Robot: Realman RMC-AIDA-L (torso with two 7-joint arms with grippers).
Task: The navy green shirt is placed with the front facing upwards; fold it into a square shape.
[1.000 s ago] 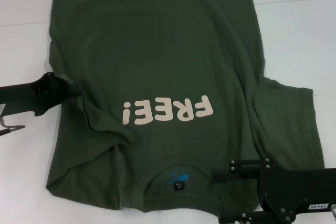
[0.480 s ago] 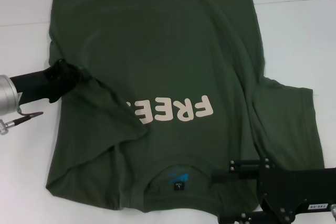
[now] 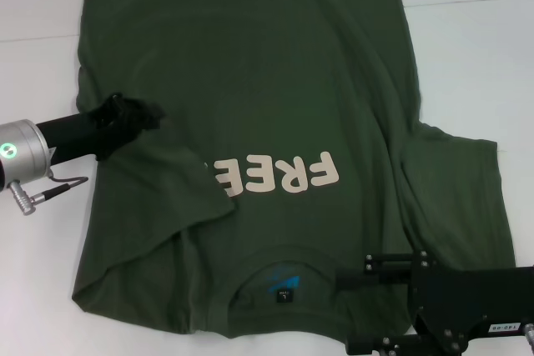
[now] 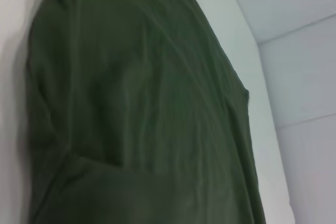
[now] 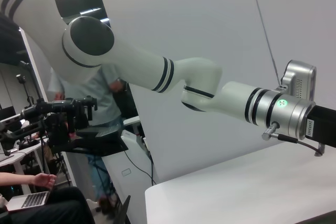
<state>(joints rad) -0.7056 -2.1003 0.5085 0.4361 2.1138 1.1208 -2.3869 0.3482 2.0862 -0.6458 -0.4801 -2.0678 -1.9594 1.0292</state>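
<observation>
Shirt (image 3: pixel 275 81) lies front-up on the white table (image 3: pixel 467 47), filling the frame centre, "FREE!" lettering (image 3: pixel 275 174) partly covered by a fold. Left gripper (image 3: pixel 138 116), mid-left, is clenched on the shirt's left sleeve fabric, pulling it inward. Right gripper (image 3: pixel 367 304) hovers lower right, fingers spread, holding nothing.
</observation>
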